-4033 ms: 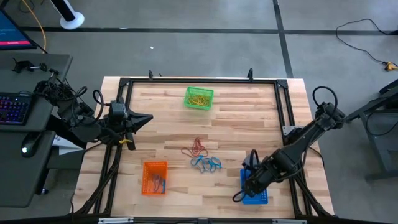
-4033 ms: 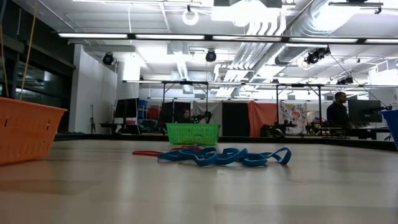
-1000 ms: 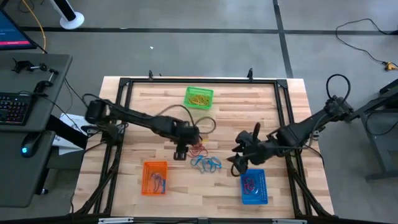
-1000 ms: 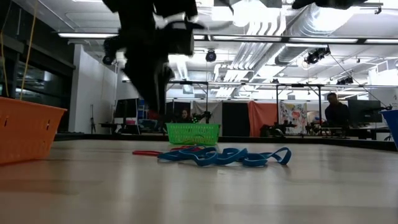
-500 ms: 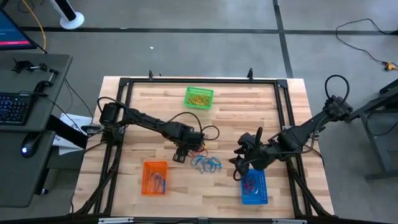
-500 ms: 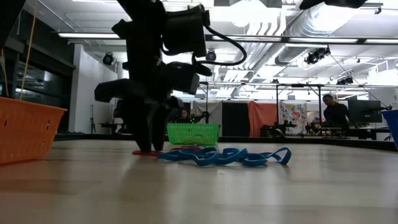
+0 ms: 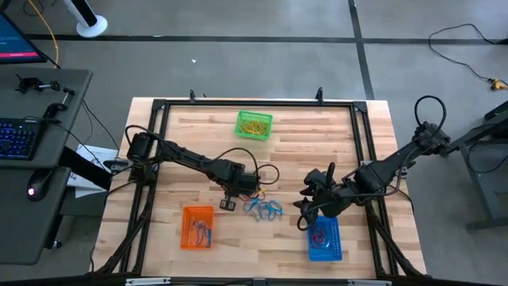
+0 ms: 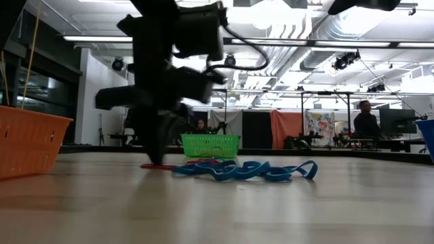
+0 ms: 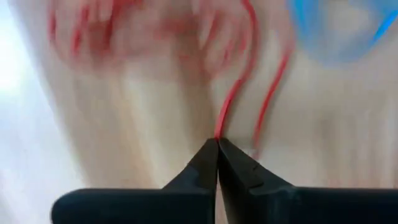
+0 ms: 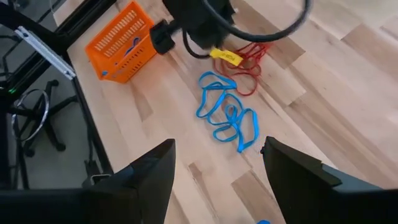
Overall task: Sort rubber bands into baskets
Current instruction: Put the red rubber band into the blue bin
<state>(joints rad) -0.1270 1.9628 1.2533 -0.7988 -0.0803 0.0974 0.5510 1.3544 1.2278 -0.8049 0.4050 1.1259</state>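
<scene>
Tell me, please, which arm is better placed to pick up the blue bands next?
Probably the right: its open gripper hangs beside the blue bands, while the left gripper is shut on a red band.

place: robotics lab, big open industrial hall
ceiling: exposed ducts (image 8: pixel 352 20) and strip lights
floor: bare grey concrete (image 7: pixel 238 63)
gear: workbench frames and screens behind, a desk with keyboard (image 7: pixel 17 137) beside the table
people: one person (image 8: pixel 367 122) standing at the back

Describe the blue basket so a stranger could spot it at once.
On the wooden table, look to the near edge below the right gripper. The blue basket sits there, the only blue one, holding red bands.
</scene>
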